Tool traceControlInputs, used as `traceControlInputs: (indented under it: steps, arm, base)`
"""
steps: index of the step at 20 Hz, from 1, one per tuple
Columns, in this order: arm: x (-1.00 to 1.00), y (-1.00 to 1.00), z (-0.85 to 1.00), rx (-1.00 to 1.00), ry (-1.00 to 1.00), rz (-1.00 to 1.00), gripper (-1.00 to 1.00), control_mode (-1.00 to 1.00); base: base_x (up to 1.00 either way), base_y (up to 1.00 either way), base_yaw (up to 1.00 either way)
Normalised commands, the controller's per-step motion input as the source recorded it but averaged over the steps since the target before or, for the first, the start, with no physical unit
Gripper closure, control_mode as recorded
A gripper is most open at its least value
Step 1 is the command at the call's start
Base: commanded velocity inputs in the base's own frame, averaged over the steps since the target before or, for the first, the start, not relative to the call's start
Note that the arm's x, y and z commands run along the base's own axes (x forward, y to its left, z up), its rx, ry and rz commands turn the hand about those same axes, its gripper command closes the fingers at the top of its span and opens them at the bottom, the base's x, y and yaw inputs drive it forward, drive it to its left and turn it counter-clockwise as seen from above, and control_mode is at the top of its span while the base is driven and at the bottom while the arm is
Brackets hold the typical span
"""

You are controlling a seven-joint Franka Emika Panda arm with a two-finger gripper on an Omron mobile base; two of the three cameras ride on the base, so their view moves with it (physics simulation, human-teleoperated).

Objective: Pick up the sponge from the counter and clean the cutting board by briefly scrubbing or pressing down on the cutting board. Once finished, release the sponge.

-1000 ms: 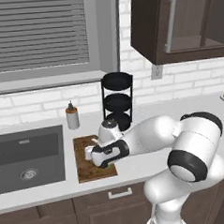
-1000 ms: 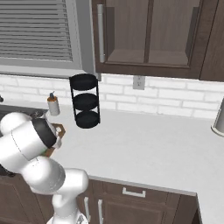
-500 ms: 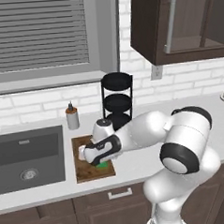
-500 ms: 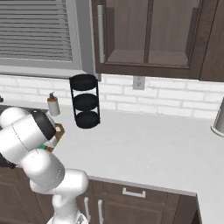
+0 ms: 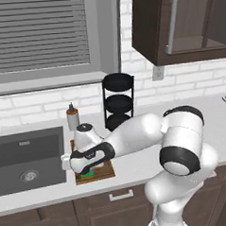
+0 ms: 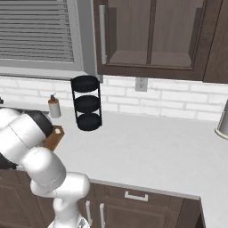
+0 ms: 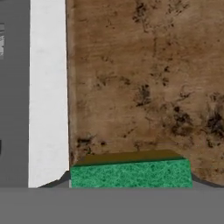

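The cutting board lies on the counter just right of the sink, brown and stained. My gripper hangs low over the board's front left part, shut on the sponge. In the hand view the green sponge spans the gap between my fingertips, with its yellow layer facing the board, and it looks pressed against the wood near the board's edge. A corner of the board shows beside my arm in the right base view.
The dark sink basin lies left of the board, past a narrow strip of counter. A soap bottle and a black three-tier rack stand behind the board. A metal vessel stands far right.
My gripper has carried the sponge left along the board's front part, from its right side to its left, at about the same height.
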Motion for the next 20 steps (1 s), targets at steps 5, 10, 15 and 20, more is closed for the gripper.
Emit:
traceControlInputs:
  steps: [5,10,15,20]
  arm:
    - [-0.62,-0.08,-0.04,0.03,0.00,0.01,1.00,-1.00]
    - [0.03,-0.95,0.18,0.06,0.00,-0.08,1.00,-1.00]
    - [0.04,-1.00,0.48,0.04,0.00,-0.13,1.00,-1.00]
    - [0.07,-1.00,0.37,0.00,-0.02,-0.11,1.00,-1.00]
  base:
    - [0.00,0.00,0.00]
    - [0.00,0.00,0.00]
    - [0.00,0.00,0.00]
    - [0.00,0.00,0.00]
